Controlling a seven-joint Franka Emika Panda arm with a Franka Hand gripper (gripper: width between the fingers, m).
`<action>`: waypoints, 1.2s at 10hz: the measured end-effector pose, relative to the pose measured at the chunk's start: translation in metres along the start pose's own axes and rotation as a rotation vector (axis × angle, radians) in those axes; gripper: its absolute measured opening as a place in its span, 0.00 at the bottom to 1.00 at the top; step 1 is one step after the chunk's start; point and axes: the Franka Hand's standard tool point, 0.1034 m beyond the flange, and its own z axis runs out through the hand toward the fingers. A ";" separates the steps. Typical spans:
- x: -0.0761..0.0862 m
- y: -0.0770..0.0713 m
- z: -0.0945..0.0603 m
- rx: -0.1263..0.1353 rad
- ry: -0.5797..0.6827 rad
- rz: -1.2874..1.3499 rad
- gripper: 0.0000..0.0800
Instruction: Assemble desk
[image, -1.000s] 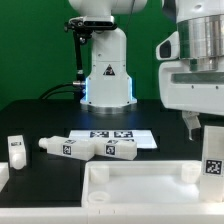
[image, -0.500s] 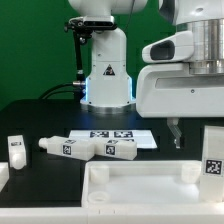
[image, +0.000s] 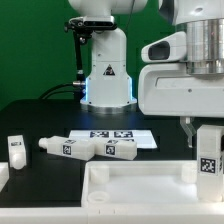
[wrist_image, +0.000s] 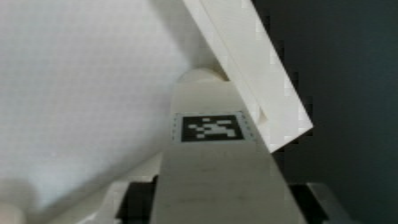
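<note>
the gripper is clamped on a white leg; in the wrist view its dark fingers press either flank, and the leg's square tag faces the camera. this leg stands upright at the exterior view's right, over the right end of the tabletop panel, which lies flat at the front of the black table; whether leg and panel touch i cannot tell. a spare leg and a neighbour leg lie on their sides just in front of the marker board, and a last leg lies on its side at the exterior view's left
</note>
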 end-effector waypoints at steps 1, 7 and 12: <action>-0.002 -0.001 -0.001 -0.008 -0.009 0.170 0.36; -0.002 -0.002 -0.001 0.002 -0.052 0.878 0.36; 0.001 -0.006 0.001 0.031 -0.035 1.255 0.36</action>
